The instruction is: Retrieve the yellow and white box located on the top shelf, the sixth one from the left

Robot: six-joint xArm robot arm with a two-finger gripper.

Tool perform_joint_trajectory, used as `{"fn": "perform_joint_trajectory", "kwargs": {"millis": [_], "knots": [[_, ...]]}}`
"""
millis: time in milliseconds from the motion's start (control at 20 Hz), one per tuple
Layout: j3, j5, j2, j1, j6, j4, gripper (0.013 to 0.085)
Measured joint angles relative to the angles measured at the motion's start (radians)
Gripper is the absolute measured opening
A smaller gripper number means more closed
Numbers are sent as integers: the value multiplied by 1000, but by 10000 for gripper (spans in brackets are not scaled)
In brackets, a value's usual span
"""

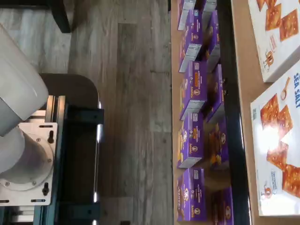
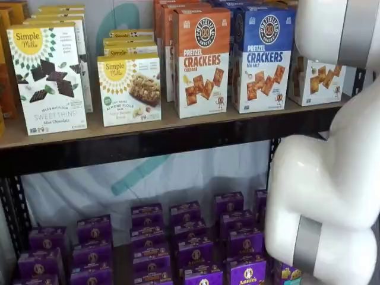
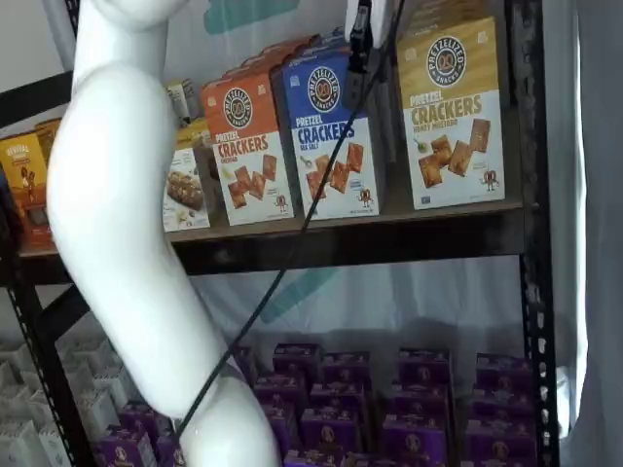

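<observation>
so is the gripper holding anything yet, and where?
Nothing held. The gripper hangs clear in front of the blue-topped carton; the yellow and white box stands untouched.

Yellow and white box (image 3: 451, 112): printed cardboard, slight sheen. Top shelf (image 3: 389, 236): light tan board, matt, wood-look, with black metal rail and black painted uprights (image 3: 533, 243). Robot arm (image 3: 117, 224): smooth glossy white plastic shell. Small purple boxes (image 2: 196, 252): glossy printed card. Floor (image 1: 126, 93): grey wood-grain planks, low sheen. Backdrop (image 2: 178, 178): pale cloth, creased.
</observation>
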Motion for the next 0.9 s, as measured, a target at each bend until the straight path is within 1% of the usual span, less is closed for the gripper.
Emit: {"fn": "perform_joint_trajectory", "kwargs": {"millis": [50, 100, 150, 250, 350, 400, 450, 500, 550, 600, 650, 750, 900], "knots": [[-5, 5, 2, 10, 0, -17, 850], [-9, 11, 3, 35, 4, -51, 850], [-5, 10, -1, 46, 8, -63, 850], [10, 1, -12, 56, 15, -70, 850], [23, -10, -22, 58, 20, -61, 850], [30, -17, -26, 51, 22, -44, 850], [42, -30, -34, 34, 25, -10, 850], [66, -59, -51, 7, 29, 47, 850], [90, -89, -68, -14, 31, 94, 850], [117, -126, -87, -33, 32, 139, 850], [138, -160, -103, -48, 32, 174, 850], [169, -221, -126, -66, 25, 217, 850], [192, -282, -141, -86, 11, 255, 850]]}}
